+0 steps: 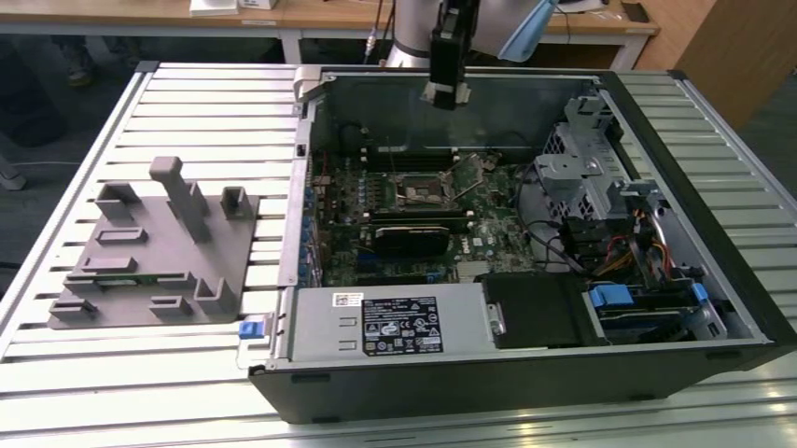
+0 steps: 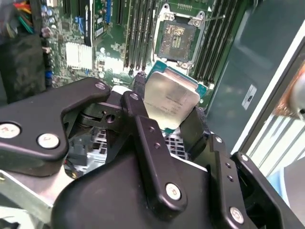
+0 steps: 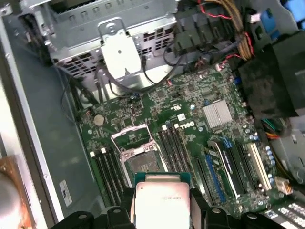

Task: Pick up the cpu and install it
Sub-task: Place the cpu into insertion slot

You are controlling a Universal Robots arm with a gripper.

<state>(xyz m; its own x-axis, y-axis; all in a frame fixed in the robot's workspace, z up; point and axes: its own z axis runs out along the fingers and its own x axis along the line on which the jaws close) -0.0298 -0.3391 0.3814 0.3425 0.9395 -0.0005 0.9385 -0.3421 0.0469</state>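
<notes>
Hand (image 2: 167, 114) clamped on cpu (image 2: 171, 95) by its edges, w/ silver top showing. In exterior view, empty socket (image 1: 424, 191) lies approx 6 o'clock from hand, well apart.

Bright even light; glare on cpu (image 3: 162, 205); case (image 1: 524, 387) interior shadowed.

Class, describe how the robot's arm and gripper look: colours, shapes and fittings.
The gripper is matte black: flat, rounded link bars hinged together, each pinned with round silver screws, ending in black jaws. In the exterior view the arm is a silver-grey tube with a light blue cap.
</notes>
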